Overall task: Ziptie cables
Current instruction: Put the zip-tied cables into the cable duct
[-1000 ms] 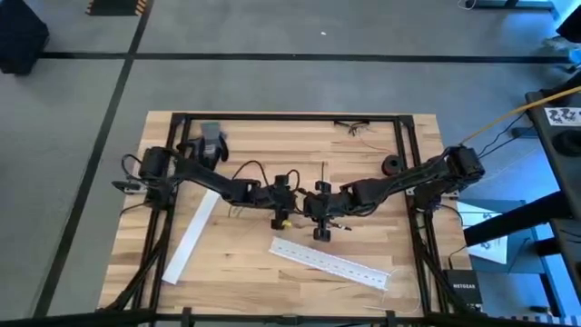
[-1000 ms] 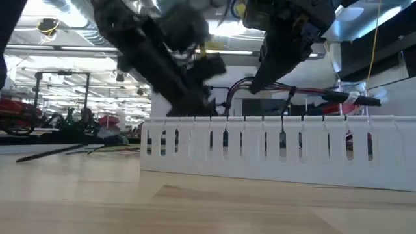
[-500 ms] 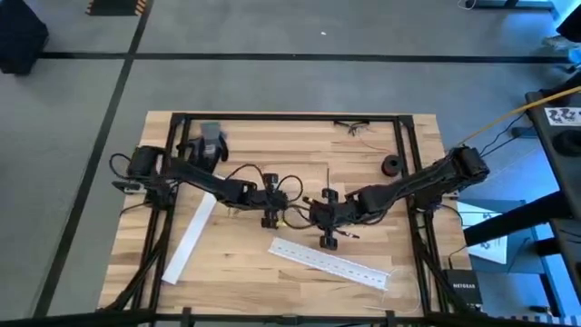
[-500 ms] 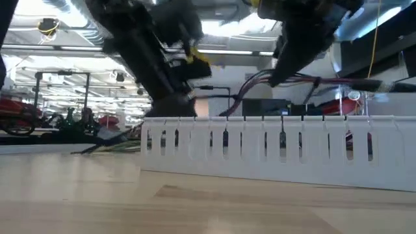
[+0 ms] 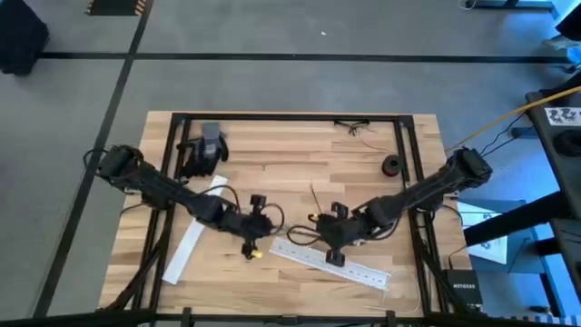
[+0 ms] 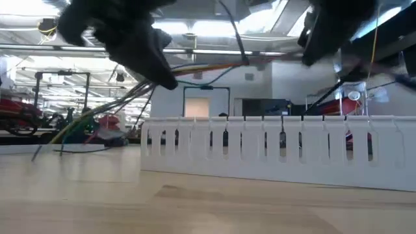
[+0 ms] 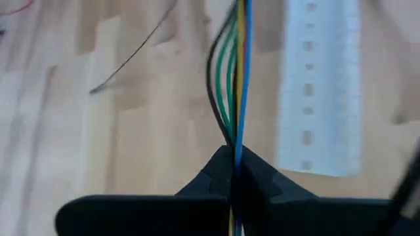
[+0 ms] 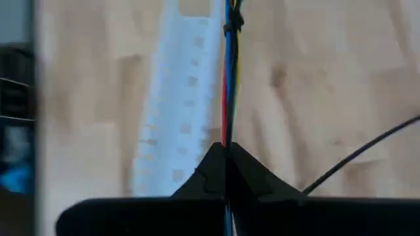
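Since a second ago both arms have swung toward the tabletop's (image 5: 363, 154) near edge, carrying the cables (image 7: 234, 98) along. The left gripper (image 5: 251, 247) and right gripper (image 5: 332, 252) each have their jaws clamped shut on the bundle, stretching it taut between them above the white perforated strip (image 5: 354, 266), probably so a tie can go round it.

One white perforated strip, one plain white strip, one cable bundle (image 7: 233, 85), and one black ring (image 5: 392, 165).
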You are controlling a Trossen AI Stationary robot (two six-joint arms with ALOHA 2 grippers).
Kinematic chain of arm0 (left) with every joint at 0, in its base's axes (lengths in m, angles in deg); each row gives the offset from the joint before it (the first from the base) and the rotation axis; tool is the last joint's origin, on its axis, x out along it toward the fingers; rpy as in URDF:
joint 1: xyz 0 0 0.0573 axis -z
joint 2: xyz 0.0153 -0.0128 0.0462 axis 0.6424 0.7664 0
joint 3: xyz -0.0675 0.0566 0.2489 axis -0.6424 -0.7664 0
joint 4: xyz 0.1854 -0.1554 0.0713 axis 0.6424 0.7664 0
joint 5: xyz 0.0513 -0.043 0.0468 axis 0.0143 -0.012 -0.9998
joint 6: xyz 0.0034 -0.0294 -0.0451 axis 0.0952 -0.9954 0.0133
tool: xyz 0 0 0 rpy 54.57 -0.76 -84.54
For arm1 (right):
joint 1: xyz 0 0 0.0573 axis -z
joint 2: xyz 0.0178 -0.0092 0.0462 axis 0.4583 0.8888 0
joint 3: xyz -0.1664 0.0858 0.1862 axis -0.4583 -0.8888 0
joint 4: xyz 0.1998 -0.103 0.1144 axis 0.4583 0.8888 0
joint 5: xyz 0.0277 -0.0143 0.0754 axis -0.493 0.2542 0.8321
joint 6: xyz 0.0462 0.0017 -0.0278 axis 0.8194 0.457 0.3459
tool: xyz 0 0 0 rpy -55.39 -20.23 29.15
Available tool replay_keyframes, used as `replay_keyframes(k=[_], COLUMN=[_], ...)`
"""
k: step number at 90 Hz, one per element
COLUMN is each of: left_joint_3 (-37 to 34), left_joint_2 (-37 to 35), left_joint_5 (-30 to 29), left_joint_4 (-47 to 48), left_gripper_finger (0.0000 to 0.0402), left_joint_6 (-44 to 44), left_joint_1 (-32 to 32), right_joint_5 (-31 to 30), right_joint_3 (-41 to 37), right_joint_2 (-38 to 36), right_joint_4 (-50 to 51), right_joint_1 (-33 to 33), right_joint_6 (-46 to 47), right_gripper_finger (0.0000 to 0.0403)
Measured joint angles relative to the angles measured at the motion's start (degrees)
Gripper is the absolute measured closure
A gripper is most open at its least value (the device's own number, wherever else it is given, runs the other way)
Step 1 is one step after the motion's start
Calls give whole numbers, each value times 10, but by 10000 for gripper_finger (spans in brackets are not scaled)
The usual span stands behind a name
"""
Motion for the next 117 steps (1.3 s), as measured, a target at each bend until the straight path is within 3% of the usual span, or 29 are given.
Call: replay_keyframes(k=[14, 53, 86, 101, 117], left_joint_3=[1, 0, 0, -1, -2], left_joint_2=[0, 56, 126, 132, 132], left_joint_5=[0, 10, 10, 61, 68], left_joint_4=[-19, -128, -176, -186, -202], left_gripper_finger=[401, 401, 401, 401, 398], left_joint_6=[-18, 67, 112, 99, 106], left_joint_1=[28, 43, 21, 21, 22], right_joint_5=[-3, -14, -42, -34, -29], right_joint_3=[17, 19, 18, 18, 19], right_joint_2=[0, 47, 86, 102, 111], right_joint_4=[-4, -7, 57, 45, 45], right_joint_1=[-36, -104, -111, -111, -112], right_joint_6=[98, 301, 266, 254, 229], right_gripper_finger=[402, 402, 402, 402, 402])
